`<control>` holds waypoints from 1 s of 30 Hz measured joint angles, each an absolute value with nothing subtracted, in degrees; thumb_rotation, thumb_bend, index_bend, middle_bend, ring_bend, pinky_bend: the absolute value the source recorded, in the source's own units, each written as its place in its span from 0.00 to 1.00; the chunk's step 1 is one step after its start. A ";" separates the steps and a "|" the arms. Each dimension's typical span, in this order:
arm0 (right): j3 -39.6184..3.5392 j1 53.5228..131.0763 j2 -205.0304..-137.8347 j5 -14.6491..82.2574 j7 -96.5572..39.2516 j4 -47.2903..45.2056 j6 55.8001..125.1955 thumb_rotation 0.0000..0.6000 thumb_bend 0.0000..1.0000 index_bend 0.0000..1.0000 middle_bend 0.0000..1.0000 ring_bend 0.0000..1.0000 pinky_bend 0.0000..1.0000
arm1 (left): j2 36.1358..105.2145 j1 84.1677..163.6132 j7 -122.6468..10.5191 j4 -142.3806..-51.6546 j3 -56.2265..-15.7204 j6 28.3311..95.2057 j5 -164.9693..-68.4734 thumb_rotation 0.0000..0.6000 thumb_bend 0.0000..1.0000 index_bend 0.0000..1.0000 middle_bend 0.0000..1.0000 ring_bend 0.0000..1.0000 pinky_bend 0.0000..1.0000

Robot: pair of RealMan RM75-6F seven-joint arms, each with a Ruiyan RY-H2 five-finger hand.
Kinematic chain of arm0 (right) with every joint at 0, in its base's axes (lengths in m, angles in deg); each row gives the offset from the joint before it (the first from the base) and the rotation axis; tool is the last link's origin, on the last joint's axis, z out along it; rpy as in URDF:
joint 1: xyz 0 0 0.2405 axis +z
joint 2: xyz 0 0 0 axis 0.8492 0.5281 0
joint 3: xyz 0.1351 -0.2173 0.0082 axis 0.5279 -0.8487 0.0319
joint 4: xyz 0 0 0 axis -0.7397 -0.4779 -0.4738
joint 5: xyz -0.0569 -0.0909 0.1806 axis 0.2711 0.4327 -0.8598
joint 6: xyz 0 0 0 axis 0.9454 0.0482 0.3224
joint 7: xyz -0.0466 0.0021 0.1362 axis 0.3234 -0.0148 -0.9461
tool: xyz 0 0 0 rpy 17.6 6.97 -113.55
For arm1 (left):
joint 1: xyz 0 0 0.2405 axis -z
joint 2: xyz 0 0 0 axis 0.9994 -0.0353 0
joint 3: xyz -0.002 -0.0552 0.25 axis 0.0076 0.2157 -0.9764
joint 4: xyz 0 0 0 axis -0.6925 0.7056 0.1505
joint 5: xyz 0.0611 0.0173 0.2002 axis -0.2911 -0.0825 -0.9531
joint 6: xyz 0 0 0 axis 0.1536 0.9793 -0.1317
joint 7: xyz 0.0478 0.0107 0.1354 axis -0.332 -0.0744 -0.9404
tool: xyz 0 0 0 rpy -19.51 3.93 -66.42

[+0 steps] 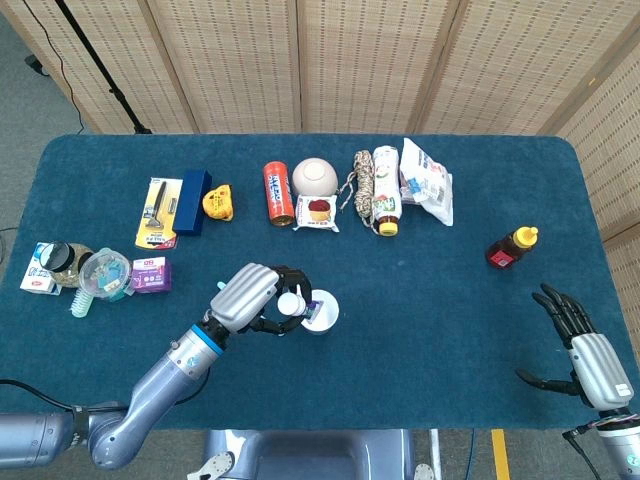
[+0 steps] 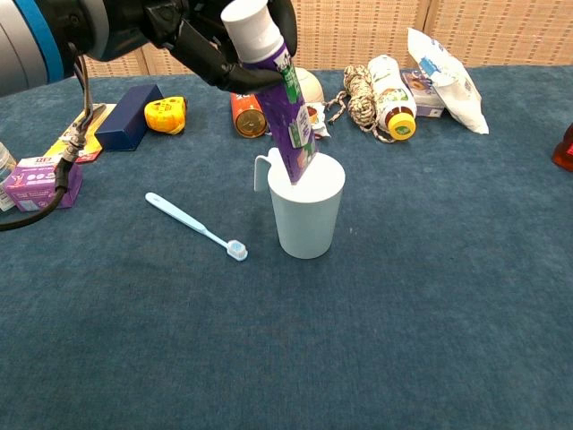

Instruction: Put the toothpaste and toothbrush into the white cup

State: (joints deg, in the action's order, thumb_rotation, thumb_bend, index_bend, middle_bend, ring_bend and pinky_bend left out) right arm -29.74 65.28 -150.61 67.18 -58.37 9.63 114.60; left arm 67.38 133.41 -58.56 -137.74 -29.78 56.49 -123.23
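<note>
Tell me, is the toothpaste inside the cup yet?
Not yet: the toothpaste leans with its lower end just above the white cup, cap up, gripped by the left hand.

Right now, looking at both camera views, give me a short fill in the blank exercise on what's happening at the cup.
1. The left hand holds the ____ by its capped end.
2. The tube's lower end is just above the white ____.
3. The toothbrush lies on the ____, outside the cup.
4. The right hand holds ____.

Missing words: toothpaste; cup; table; nothing
</note>
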 measured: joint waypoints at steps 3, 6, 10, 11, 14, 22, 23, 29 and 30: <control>-29.71 65.26 -150.56 67.15 -58.49 9.61 114.66 1.00 0.00 0.00 0.00 0.00 0.00 | 68.64 133.81 -59.40 -136.33 -30.07 56.25 -122.43 1.00 0.42 0.67 0.50 0.46 0.53; -29.71 65.26 -150.55 67.18 -58.50 9.59 114.68 1.00 0.00 0.00 0.00 0.00 0.00 | 69.86 134.12 -60.11 -134.93 -30.30 56.14 -121.53 1.00 0.42 0.67 0.50 0.46 0.53; -29.75 65.34 -150.60 67.17 -58.54 9.53 114.44 1.00 0.00 0.00 0.00 0.00 0.00 | 71.22 134.47 -61.02 -133.17 -30.62 55.99 -120.79 1.00 0.42 0.67 0.50 0.46 0.53; -29.77 65.37 -150.61 67.19 -58.54 9.51 114.39 1.00 0.00 0.00 0.00 0.00 0.00 | 71.62 134.57 -61.29 -132.70 -30.71 55.94 -120.62 1.00 0.42 0.67 0.50 0.46 0.53; -29.80 65.38 -150.61 67.25 -58.53 9.57 114.38 1.00 0.00 0.00 0.00 0.00 0.00 | 73.18 134.97 -62.28 -131.00 -31.03 55.76 -120.05 1.00 0.42 0.67 0.50 0.45 0.53; -29.91 65.43 -150.56 67.38 -58.65 9.59 114.29 1.00 0.00 0.00 0.00 0.00 0.00 | 77.75 135.82 -66.34 -126.08 -32.34 55.86 -118.68 1.00 0.42 0.67 0.49 0.40 0.52; -29.91 65.43 -150.55 67.38 -58.70 9.57 114.30 1.00 0.00 0.00 0.00 0.00 0.00 | 78.18 135.85 -66.66 -125.61 -32.48 55.88 -118.46 1.00 0.42 0.66 0.48 0.39 0.52; -29.96 65.52 -150.54 67.36 -58.85 9.55 114.09 1.00 0.00 0.00 0.00 0.00 0.00 | 79.20 135.76 -67.27 -124.54 -32.70 56.07 -118.17 1.00 0.41 0.60 0.34 0.29 0.48; -29.98 65.54 -150.54 67.37 -58.86 9.55 114.05 1.00 0.00 0.00 0.00 0.00 0.00 | 79.27 135.71 -67.30 -124.43 -32.69 56.14 -118.26 1.00 0.40 0.58 0.31 0.27 0.47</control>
